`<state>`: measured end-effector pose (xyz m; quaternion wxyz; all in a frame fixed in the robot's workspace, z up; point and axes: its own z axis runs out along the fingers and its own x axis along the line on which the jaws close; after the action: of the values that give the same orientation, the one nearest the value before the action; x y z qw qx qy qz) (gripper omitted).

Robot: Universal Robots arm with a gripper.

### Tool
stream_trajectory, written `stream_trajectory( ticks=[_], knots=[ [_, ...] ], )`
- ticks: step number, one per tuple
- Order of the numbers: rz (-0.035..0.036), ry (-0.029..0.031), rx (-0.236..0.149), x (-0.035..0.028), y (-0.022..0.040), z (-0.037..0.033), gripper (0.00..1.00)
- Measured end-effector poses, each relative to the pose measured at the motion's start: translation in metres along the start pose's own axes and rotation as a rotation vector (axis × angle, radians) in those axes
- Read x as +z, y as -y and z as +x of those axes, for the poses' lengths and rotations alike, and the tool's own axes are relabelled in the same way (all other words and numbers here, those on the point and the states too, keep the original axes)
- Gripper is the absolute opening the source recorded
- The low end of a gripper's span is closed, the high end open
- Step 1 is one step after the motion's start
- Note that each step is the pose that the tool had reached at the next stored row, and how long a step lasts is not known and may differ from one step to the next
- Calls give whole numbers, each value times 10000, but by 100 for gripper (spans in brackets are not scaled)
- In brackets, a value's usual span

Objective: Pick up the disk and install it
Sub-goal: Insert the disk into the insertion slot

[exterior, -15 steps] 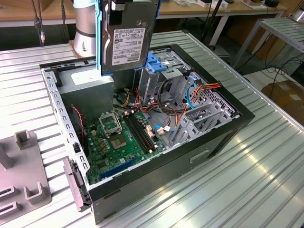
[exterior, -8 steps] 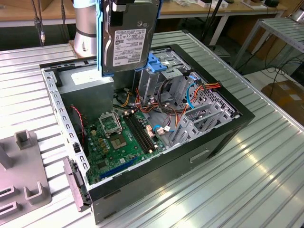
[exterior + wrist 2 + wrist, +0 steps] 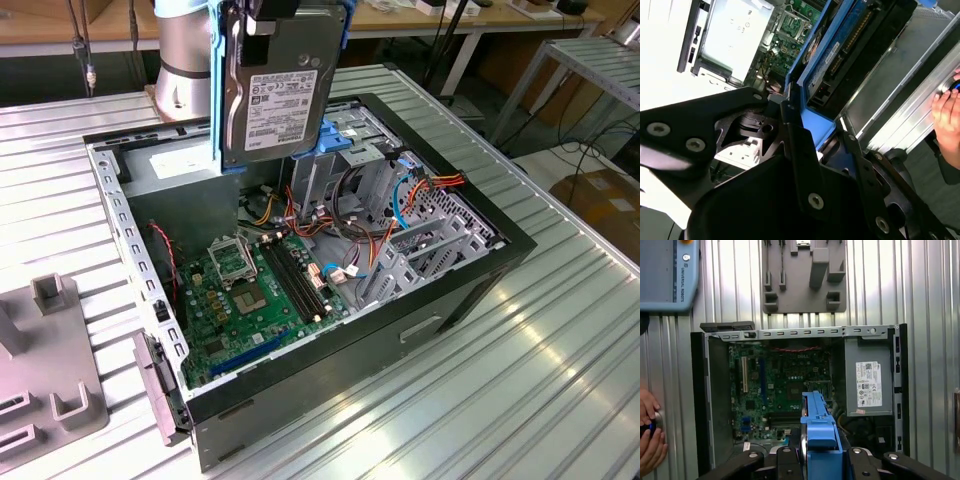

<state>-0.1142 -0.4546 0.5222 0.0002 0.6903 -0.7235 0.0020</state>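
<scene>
Holding the disk [image 3: 280, 85] by its upper end, my hand [image 3: 262, 18] is clamped on it, with the drive hanging upright and clear of everything beneath. In the exterior view its white label faces the camera and the bright blue carrier rail runs down both long edges. The disk hangs above the rear part of the open computer case [image 3: 480, 270], over the space between the grey box with the white label [image 3: 175, 165] and the metal drive cage [image 3: 350, 150] with its blue latch. It touches neither of them.

In the first wrist view the blue rail [image 3: 819, 432] stands out between my fingers [image 3: 790, 462], with the green motherboard [image 3: 785, 380] lying flat in the case below. In the second wrist view the drive's connector end [image 3: 850, 45] points up toward my hand.

The case rests on the ribbed metal table [image 3: 540, 380], with a grey fixture plate [image 3: 40, 400] beside it at the exterior view's left. A person's hands [image 3: 650, 440] rest at the table's edge, well apart from the case.
</scene>
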Motion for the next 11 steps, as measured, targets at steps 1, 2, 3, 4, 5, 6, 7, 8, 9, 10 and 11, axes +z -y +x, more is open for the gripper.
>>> stream_trajectory(
  ticks=[1,2,3,4,5,6,7,8,9,10,11],
  knots=[
    [0,0,0,1,2,33,37],
    [0,-1,-1,2,4,61,37],
    [0,-1,-1,4,8,125,37],
    [0,0,-1,6,12,183,37],
    [0,-1,0,6,13,210,37],
    [-1,-2,0,7,15,234,37],
    [0,-2,0,8,18,262,37],
    [0,-2,-1,9,21,288,37],
    [0,-1,-1,10,25,314,37],
    [-6,-4,-1,11,58,333,37],
    [-6,-2,-1,13,83,336,37]
  ],
)
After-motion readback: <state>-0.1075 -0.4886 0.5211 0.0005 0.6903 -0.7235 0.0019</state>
